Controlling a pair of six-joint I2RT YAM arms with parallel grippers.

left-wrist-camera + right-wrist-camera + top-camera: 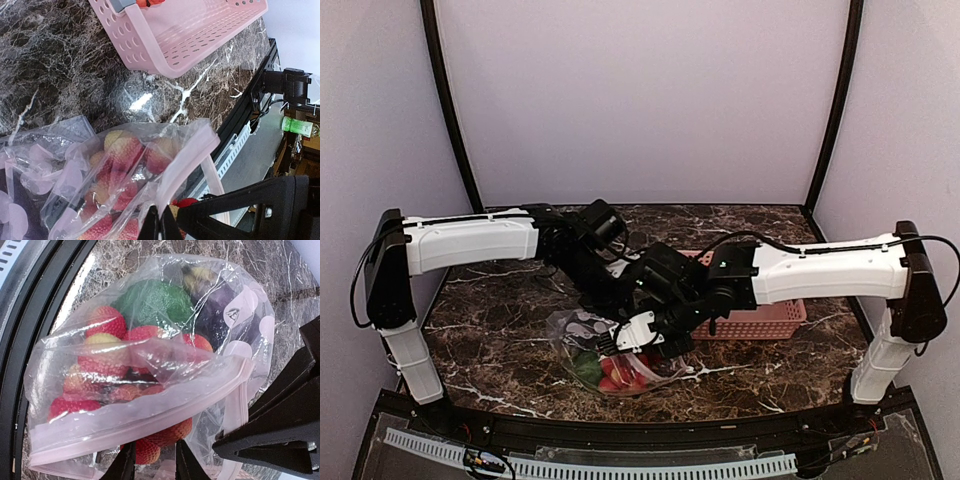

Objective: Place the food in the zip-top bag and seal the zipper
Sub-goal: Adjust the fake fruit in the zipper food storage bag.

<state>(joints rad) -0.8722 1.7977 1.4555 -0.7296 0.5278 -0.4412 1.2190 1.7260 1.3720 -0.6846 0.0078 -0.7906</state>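
Plastic zip-top bag: clear film printed with pale spots. It lies on the marble table close to the front edge, at about 6 o'clock from the table's middle in the top view.
Food: inside the bag. In the right wrist view, red berries crowd from 9 round to 6 o'clock. A green pepper sits at 12 o'clock and a dark piece at 2 o'clock. One berry lies right at the mouth.
Zipper: whitish-pink strip along the mouth, sagging across the berries. Its two sides are parted.
Right gripper: over the bag's mouth, fingers apart. They straddle the strip and the berry at the mouth. Whether the pads touch the film cannot be told.
Left gripper: fingers together, pinched on the mouth edge of the bag. This is at about 4 o'clock of the bag in the right wrist view.
Basket: pink lattice plastic, on the table at 2 o'clock from the bag in the top view. It sits farther back and does not touch the bag.
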